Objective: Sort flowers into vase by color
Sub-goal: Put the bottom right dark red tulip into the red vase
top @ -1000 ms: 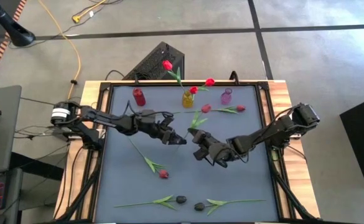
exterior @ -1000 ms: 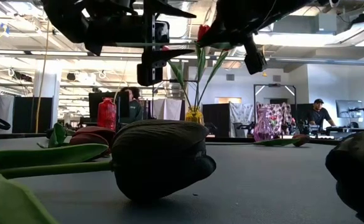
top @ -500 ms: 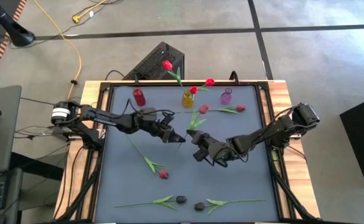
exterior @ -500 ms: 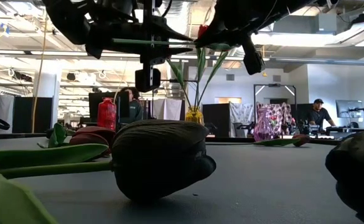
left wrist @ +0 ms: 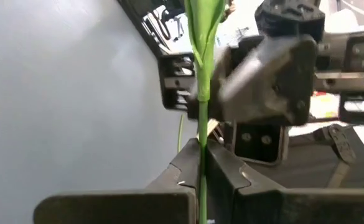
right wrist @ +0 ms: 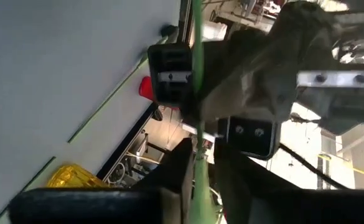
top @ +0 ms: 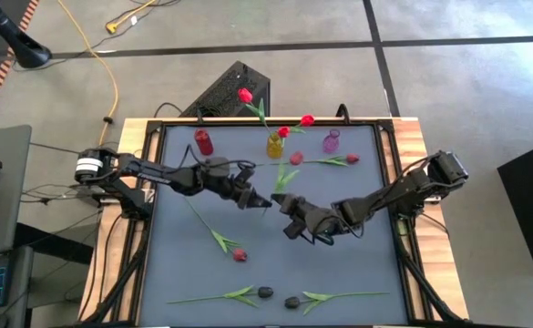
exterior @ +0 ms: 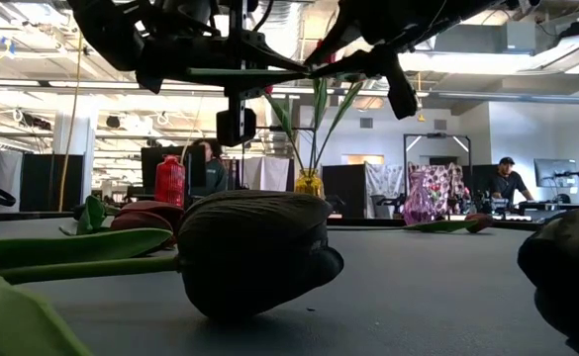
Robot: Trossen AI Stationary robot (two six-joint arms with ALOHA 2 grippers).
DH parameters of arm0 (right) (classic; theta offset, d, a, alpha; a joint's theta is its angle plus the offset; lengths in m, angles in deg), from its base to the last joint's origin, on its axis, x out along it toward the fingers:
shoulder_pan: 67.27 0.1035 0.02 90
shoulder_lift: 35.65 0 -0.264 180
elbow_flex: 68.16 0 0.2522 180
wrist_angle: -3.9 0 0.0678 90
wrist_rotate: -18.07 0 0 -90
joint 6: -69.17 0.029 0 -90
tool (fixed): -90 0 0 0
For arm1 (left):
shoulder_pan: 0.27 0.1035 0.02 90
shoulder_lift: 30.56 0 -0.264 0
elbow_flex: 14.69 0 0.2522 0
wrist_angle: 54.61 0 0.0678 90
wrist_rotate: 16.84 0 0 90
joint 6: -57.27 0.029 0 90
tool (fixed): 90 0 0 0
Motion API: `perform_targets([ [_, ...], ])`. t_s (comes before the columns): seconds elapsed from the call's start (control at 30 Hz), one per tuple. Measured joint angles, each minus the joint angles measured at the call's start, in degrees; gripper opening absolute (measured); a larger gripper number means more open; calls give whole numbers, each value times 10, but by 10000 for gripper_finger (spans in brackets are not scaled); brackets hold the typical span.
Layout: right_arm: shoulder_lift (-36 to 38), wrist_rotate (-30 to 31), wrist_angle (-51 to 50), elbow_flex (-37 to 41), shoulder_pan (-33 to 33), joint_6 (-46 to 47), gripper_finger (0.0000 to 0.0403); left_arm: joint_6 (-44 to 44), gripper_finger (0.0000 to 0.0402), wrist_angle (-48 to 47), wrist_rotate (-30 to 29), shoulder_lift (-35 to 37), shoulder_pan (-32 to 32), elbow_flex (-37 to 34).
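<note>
Mid-table, above the mat [top: 357,273]: both grippers meet on one tulip [top: 295,159] held in the air. Handover, by the look of it.

Left gripper [top: 264,202]: fingers [left wrist: 182,171] clamped on the thin green stem [left wrist: 202,137]; left wrist view shows the stem pinched between the closed pads. Right gripper [top: 284,206]: stem runs between its fingers [right wrist: 180,163] in the right wrist view, but whether they grip or have slackened I cannot tell.

Held tulip: red head points toward the vases, just beside the yellow vase [top: 275,145]; leaves flare near the grippers.

Elsewhere: red vase [top: 203,142] and purple vase [top: 332,140] along the far edge. Yellow vase holds red tulips already. One tulip lies flat near the purple vase [top: 339,161], a red one on the left half [top: 239,255], two dark ones by the near edge [top: 264,292].

Handling, judged:
- Very light; weight no concern.
- Stem thin and springy, probably bends and swings with the head as the heavy end.
- Smooth plastic likely slips or twists in a loose pinch.
- Best hold: bare stem below the leaves, squarely across the pads; avoid head and leaves, which would crush or fold.
- Long free end needs steering to enter a narrow vase neck.
</note>
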Motion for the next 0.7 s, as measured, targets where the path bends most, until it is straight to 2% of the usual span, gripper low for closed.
perform_targets([
  [0.2,0,0,0,0,4,32,157,0,0,1,-5,0,12,0],
  [0.43,1,1,-55,-2,3,245,238,88,0,14,105,20,18,0],
  [0.6,-3,2,-151,2,-4,375,250,166,0,19,139,86,30,2],
  [0.7,2,3,-174,-1,-8,425,247,204,0,-23,109,128,58,1],
])
